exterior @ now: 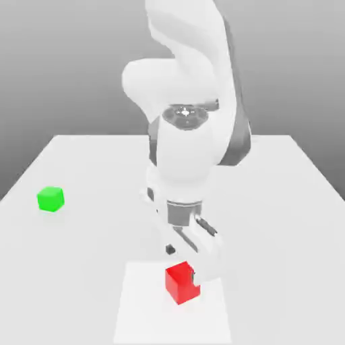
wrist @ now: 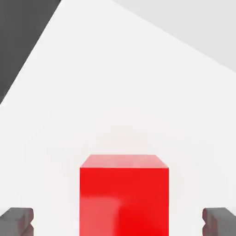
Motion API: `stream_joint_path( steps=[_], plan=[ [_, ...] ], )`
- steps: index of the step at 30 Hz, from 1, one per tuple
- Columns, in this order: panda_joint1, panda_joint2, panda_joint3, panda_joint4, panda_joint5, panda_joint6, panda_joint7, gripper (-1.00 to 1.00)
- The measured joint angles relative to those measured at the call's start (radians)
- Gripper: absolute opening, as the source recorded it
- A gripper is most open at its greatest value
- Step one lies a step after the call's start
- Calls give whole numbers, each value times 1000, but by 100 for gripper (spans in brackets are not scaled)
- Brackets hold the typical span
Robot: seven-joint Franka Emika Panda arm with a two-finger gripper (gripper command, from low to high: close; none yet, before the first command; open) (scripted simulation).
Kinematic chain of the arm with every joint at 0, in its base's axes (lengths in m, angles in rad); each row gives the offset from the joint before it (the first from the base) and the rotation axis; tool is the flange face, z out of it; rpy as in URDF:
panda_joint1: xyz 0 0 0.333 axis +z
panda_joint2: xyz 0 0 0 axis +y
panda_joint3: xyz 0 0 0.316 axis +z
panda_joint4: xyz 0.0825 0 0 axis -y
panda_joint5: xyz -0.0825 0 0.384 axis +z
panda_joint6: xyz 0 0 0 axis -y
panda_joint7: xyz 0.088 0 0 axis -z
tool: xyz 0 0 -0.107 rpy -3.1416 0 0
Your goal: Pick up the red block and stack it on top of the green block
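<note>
Pincer (wrist: 118, 221) is standing wide open, its two fingertips flanking the red block (wrist: 124, 203) with clear space on both sides; nothing is being grasped. The red block is sitting between the fingertips, on a white square patch (exterior: 138, 313) of the tabletop (exterior: 276, 236). The green block (exterior: 51, 199) is lying well apart from the pincer, off toward the exterior view's left and farther back.

Step in hand, as judged: lining up and seating the grasp. The block's sides are running roughly square to the closing direction, so the wrist is probably needing little or no turn. The gaps are looking slightly uneven — a small sideways centring would be helping both pads meet the faces together rather than one shoving the cube.

How far down the fingertips are reaching beside the cube, I am not telling with confidence. Best practice: be lowering straight until the pads are spanning the middle of the sides, be stopping short of the tabletop, then be closing slowly and evenly. Main risk — a high, shallow pinch, leaving the cube tilting and spoiling the later stacking.
</note>
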Motion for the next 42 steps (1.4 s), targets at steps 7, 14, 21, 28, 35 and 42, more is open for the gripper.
stream_joint_path(
  steps=[7,14,21,28,35,42],
  plan=[
    [20,56,-24,7,-18,49,16,-100],
    [1,-107,14,-16,57,-88,-41,-100],
    [-214,-256,-104,-48,54,-193,-14,-100],
    [-454,-346,-270,-81,-14,-241,69,-100],
    [-719,-412,-449,-119,-93,-269,160,-100],
    [-898,-426,-576,-145,-115,-264,202,-100]
  ],
)
